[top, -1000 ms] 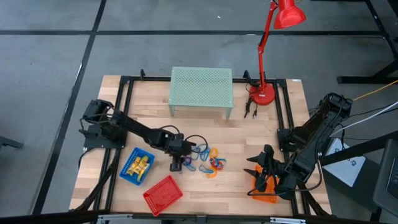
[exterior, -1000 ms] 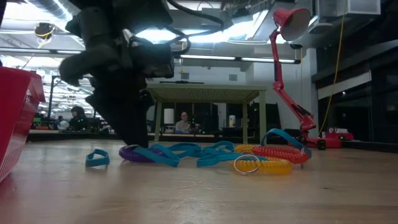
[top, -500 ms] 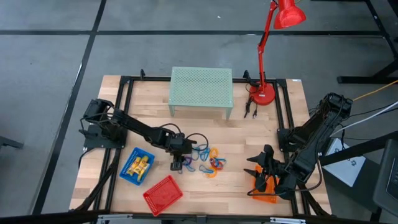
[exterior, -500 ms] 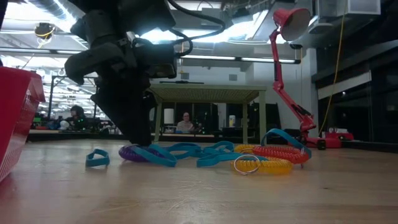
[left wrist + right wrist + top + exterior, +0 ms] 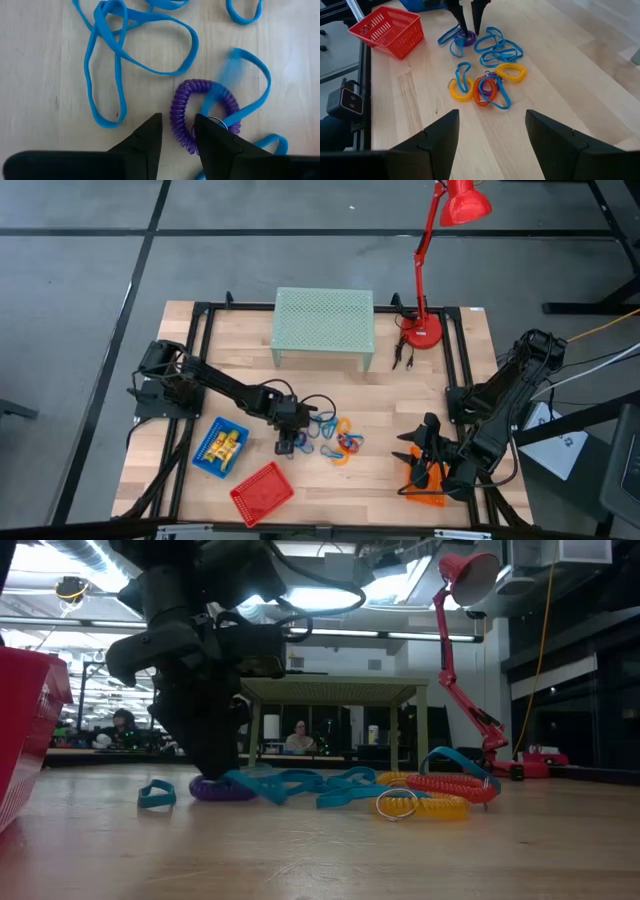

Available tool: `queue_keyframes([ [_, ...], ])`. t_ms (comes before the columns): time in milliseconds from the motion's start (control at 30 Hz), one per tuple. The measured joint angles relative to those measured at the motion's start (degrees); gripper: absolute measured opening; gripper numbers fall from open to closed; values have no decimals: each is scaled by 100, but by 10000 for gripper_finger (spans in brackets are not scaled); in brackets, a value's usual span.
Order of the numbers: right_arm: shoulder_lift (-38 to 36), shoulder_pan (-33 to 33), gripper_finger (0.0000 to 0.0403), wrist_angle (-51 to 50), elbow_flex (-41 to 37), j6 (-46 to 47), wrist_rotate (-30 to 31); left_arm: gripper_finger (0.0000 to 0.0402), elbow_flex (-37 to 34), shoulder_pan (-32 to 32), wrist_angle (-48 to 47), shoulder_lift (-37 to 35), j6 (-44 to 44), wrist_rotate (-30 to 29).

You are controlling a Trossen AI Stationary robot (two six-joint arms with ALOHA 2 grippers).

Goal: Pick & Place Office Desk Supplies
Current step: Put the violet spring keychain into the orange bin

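Narrowing since a second ago, the left claw (image 5: 177,134) now straddles one side of the purple coil ring (image 5: 186,116), its two fingers partly closed either side of the coil though not clearly clamped on it. That ring lies flat on the tabletop (image 5: 400,395) at the left end of the loose pile of supplies, with a blue loop (image 5: 245,82) threaded through it and another blue loop (image 5: 135,55) sprawled just beside it. From table height, the left claw (image 5: 215,765) stands down on the purple ring (image 5: 222,788), and a small blue loop (image 5: 156,794) lies apart to one side. Further along the pile are a yellow coil (image 5: 511,71) and an orange coil (image 5: 485,90), tangled with more blue loops. Yellow pieces (image 5: 226,446) sit in the blue basket (image 5: 207,461), near the red basket (image 5: 262,492). Released and wide, the right claw (image 5: 420,448) waits above the orange basket (image 5: 428,496) at the tabletop's right front.
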Motion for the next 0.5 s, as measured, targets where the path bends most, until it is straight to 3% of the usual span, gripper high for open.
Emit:
queue_keyframes([
  [200, 0, 0, 231, 1, 0, -9, -13, 102, 0, 9, 24, 73, 158, -276],
  [500, 0, 0, 231, 1, 0, -58, -11, 11, -22, 56, -111, -184, 522, -279],
])
